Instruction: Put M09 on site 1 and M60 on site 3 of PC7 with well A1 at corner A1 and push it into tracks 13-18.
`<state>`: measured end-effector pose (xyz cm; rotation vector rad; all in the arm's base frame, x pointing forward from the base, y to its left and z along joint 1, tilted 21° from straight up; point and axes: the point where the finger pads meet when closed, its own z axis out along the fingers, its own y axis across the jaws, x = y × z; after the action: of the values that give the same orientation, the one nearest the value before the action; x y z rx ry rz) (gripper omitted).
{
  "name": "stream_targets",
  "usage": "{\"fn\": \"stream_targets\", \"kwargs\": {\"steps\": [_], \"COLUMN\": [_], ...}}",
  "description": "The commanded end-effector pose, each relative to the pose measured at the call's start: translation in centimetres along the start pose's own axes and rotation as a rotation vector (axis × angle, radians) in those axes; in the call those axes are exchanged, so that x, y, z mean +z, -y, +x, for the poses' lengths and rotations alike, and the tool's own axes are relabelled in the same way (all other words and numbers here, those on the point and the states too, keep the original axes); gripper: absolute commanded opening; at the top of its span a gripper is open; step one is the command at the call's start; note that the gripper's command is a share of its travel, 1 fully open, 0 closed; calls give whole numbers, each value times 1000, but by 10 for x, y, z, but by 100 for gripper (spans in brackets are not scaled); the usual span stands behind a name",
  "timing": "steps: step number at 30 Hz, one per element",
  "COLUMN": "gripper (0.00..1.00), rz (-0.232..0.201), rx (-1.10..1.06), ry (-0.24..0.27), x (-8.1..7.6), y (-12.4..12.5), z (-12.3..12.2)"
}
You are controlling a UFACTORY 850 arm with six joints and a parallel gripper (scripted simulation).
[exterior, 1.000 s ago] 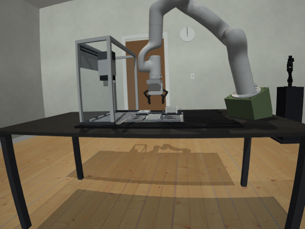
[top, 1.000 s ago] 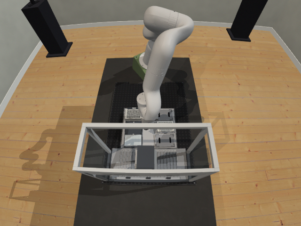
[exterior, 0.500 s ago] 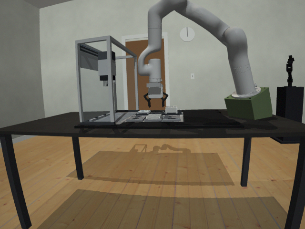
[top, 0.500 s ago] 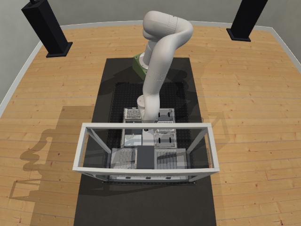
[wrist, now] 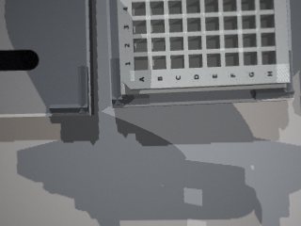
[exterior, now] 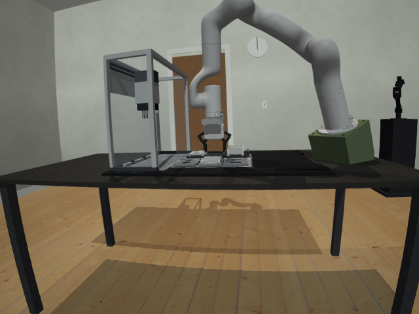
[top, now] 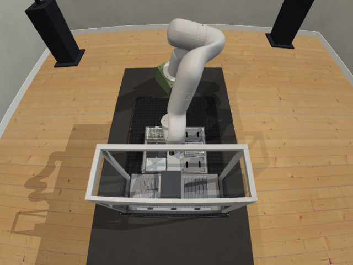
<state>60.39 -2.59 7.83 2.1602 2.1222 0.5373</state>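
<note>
Looking from the side, we see our gripper (exterior: 214, 146) hanging low over the plates beside the white frame (exterior: 150, 101), its fingers spread wide and holding nothing. Through the wrist camera we see a well plate (wrist: 202, 42) with square wells just below us, its row letters and column numbers readable, the A1 corner (wrist: 136, 75) cut at an angle. It sits inside raised corner locators (wrist: 118, 85). From above, the deep block (top: 154, 133) sits in its nest beside the arm (top: 182, 94), and the carrier (top: 155, 164) lies on the apron before the rails (top: 199, 188).
</note>
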Motion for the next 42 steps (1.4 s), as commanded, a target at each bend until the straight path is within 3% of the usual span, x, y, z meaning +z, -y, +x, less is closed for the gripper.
{"fn": "stream_targets", "kwargs": {"steps": [1,42], "gripper": [100,100], "rz": [-4,-4], "rx": [0,0], "ry": [0,-1], "x": [7,28], "y": [-1,-1], "z": [0,0]}}
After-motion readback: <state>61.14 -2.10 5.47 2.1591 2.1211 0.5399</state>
